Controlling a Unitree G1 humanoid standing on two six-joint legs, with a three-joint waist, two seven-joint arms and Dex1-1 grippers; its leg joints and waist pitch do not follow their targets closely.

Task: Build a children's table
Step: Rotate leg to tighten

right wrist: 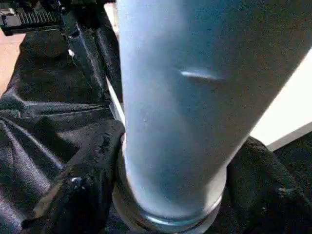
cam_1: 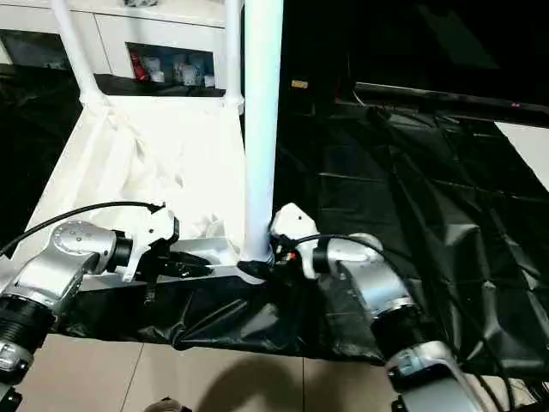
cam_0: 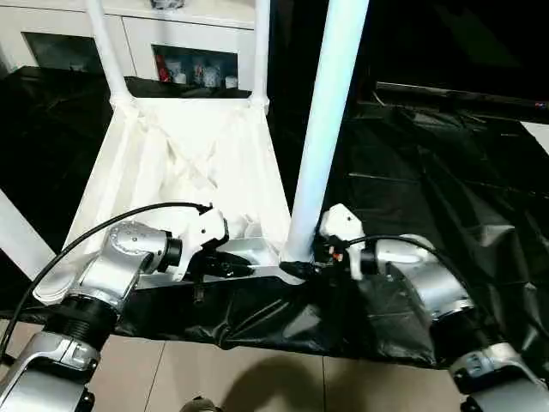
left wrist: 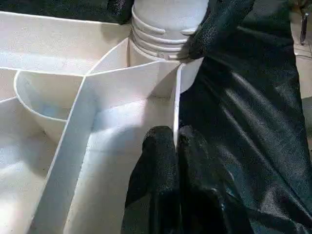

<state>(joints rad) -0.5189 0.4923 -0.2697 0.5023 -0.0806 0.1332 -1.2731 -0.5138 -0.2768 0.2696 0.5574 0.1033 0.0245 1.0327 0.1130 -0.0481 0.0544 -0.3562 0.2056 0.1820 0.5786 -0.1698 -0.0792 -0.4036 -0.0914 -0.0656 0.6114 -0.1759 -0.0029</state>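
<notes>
White plastic table top [cam_0: 184,167] lies upside down on black-covered work table [cam_0: 446,197]. Left gripper [left wrist: 174,146] pinches its near rim. Right gripper [cam_0: 302,268] clasps upright white tubular leg [cam_0: 330,112] at the corner socket.

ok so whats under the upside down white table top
The black cover of the work table lies under the table top and hangs over the near edge. What lies directly beneath the top is hidden by the top itself.

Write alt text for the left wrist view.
The left hand pinches the thin side wall of the upturned white tabletop, near a corner socket holding a ribbed leg. A finger of the right hand touches that leg; black cover lies alongside.
</notes>
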